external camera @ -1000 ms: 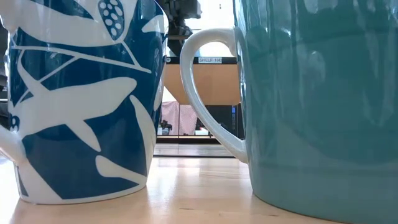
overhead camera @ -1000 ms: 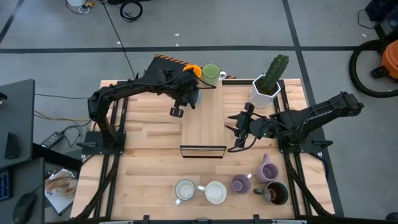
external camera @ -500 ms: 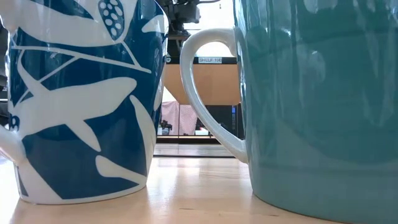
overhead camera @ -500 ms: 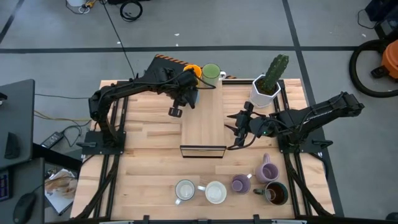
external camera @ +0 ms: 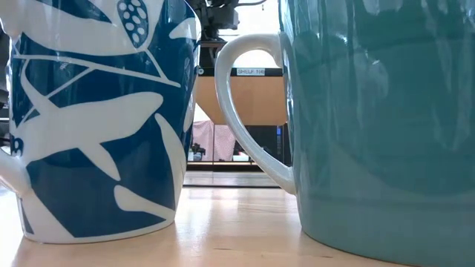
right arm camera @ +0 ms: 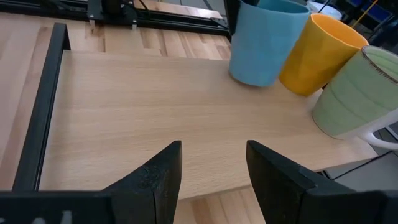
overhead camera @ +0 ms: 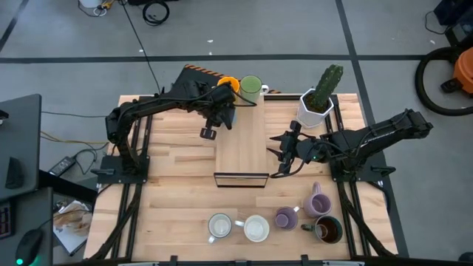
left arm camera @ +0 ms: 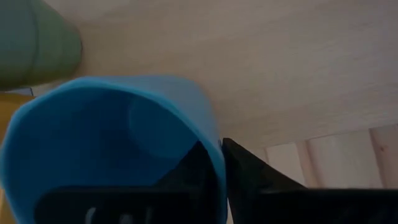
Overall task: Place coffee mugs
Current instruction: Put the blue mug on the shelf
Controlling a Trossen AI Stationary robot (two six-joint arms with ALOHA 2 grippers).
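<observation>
A blue mug (overhead camera: 231, 113) stands on the wooden board (overhead camera: 240, 151) at its far left, next to an orange mug (overhead camera: 229, 85) and a green mug (overhead camera: 251, 87). My left gripper (overhead camera: 224, 112) is shut on the blue mug (left arm camera: 112, 143). My right gripper (overhead camera: 283, 154) hovers open at the board's right edge and touches nothing; its wrist view (right arm camera: 214, 168) faces the blue (right arm camera: 264, 40), orange (right arm camera: 317, 53) and green (right arm camera: 357, 93) mugs. Near the table's near edge stand two white-inside mugs (overhead camera: 219, 225) (overhead camera: 256, 227), two purple mugs (overhead camera: 286, 218) (overhead camera: 319, 201) and a dark mug (overhead camera: 329, 229). My left gripper holds the blue mug by its rim wall (left arm camera: 214, 146), one finger (left arm camera: 193, 171) inside the mug and the other (left arm camera: 249, 177) outside. The fingers come from above. The mug stands upright with its bottom (right arm camera: 252, 78) on the board.
A white planter with a cactus (overhead camera: 316, 103) stands at the board's far right corner, just beyond my right gripper. The board has a dark frame (overhead camera: 241, 179) at its near end. In the low view a blue-and-white patterned mug (external camera: 96, 126) and a teal mug (external camera: 378, 126) fill the picture.
My left arm has shifted very slightly at the blue mug; the mug stays on the board.
</observation>
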